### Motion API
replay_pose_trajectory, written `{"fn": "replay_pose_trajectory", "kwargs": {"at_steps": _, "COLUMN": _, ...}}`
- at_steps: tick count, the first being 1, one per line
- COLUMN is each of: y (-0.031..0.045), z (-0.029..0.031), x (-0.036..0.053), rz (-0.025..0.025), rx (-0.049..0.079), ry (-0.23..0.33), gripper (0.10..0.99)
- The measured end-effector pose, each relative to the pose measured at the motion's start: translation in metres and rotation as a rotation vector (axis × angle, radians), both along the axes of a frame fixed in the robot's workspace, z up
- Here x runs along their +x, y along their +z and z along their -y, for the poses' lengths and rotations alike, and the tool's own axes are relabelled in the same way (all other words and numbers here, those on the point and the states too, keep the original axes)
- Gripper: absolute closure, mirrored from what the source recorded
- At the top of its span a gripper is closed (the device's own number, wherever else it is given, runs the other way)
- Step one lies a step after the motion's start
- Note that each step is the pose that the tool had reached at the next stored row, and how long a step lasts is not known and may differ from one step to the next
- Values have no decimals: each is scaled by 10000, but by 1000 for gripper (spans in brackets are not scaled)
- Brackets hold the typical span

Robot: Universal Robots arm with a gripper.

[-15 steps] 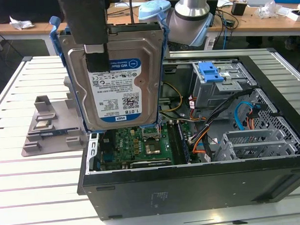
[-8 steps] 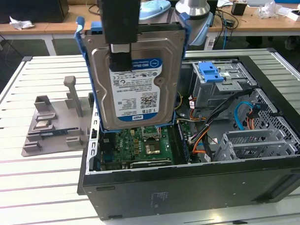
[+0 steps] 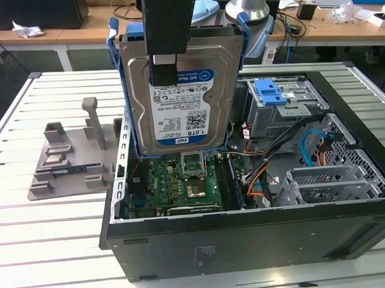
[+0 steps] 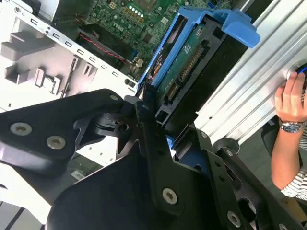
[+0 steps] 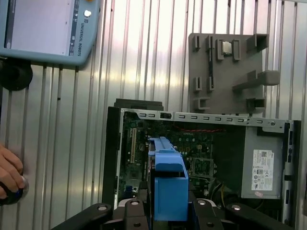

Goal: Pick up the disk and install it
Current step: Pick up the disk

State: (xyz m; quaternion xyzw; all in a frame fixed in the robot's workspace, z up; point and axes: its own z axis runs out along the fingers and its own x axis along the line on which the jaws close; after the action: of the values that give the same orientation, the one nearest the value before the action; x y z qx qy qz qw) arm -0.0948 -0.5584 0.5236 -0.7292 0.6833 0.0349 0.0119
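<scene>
While the black two-fingered claw is clamped on the flat silver-grey metal hard disk, with its blue-and-white label and blue plastic side rails, you have that disk hanging upright in the air. It is above the green motherboard of the open black computer case and touches nothing else. In the second wrist view the fingers pinch the disk across its thin body near one end, so the hold looks narrow to me. Move slowly, hold the disk square, and mind the orange and black cables. They lie between the disk and the grey metal drive cage, topped by a blue plastic bracket, toward the exterior view's right. The case lies on a pale slatted aluminium table, beside a grey moulded parts holder. A person's hand sits at the table's edge near a pale blue control tablet, and wooden benches stand behind.
</scene>
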Motion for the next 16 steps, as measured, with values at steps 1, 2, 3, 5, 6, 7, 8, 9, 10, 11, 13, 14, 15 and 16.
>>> {"fn": "replay_pose_trajectory", "kwargs": {"at_steps": 1, "y": 0, "z": 0, "x": 0, "rz": -1, "rx": -1, "ry": 0, "gripper": 722}}
{"fn": "replay_pose_trajectory", "kwargs": {"at_steps": 2, "y": 0, "z": 0, "x": 0, "rz": 0, "rx": 0, "ry": 0, "gripper": 722}}
{"fn": "replay_pose_trajectory", "kwargs": {"at_steps": 3, "y": -1, "z": 0, "x": 0, "rz": 0, "rx": 0, "ry": 0, "gripper": 722}}
{"fn": "replay_pose_trajectory", "kwargs": {"at_steps": 5, "y": -1, "z": 0, "x": 1, "rz": 0, "rx": 0, "ry": 0, "gripper": 722}}
{"fn": "replay_pose_trajectory", "kwargs": {"at_steps": 6, "y": -1, "z": 0, "x": 6, "rz": 0, "rx": 0, "ry": 2, "gripper": 722}}
{"fn": "replay_pose_trajectory", "kwargs": {"at_steps": 7, "y": -2, "z": 0, "x": 15, "rz": 0, "rx": 1, "ry": 0, "gripper": 722}}
{"fn": "replay_pose_trajectory", "kwargs": {"at_steps": 8, "y": -2, "z": -1, "x": 29, "rz": 0, "rx": 1, "ry": 0, "gripper": 722}}
{"fn": "replay_pose_trajectory", "kwargs": {"at_steps": 9, "y": -1, "z": -1, "x": 49, "rz": -1, "rx": 0, "ry": 0, "gripper": 722}}
{"fn": "replay_pose_trajectory", "kwargs": {"at_steps": 10, "y": -2, "z": -1, "x": 93, "rz": 0, "rx": 0, "ry": 0, "gripper": 722}}
{"fn": "replay_pose_trajectory", "kwargs": {"at_steps": 11, "y": -2, "z": -1, "x": 137, "rz": 0, "rx": 1, "ry": -1, "gripper": 722}}
{"fn": "replay_pose_trajectory", "kwargs": {"at_steps": 13, "y": -3, "z": -1, "x": 223, "rz": 0, "rx": 1, "ry": 1, "gripper": 722}}
{"fn": "replay_pose_trajectory", "kwargs": {"at_steps": 14, "y": -3, "z": -2, "x": 266, "rz": -2, "rx": 0, "ry": 0, "gripper": 722}}
{"fn": "replay_pose_trajectory", "kwargs": {"at_steps": 15, "y": -3, "z": -3, "x": 313, "rz": -3, "rx": -1, "ry": -1, "gripper": 722}}
{"fn": "replay_pose_trajectory", "kwargs": {"at_steps": 16, "y": -4, "z": -3, "x": 375, "rz": -4, "rx": 0, "ry": 0, "gripper": 722}}
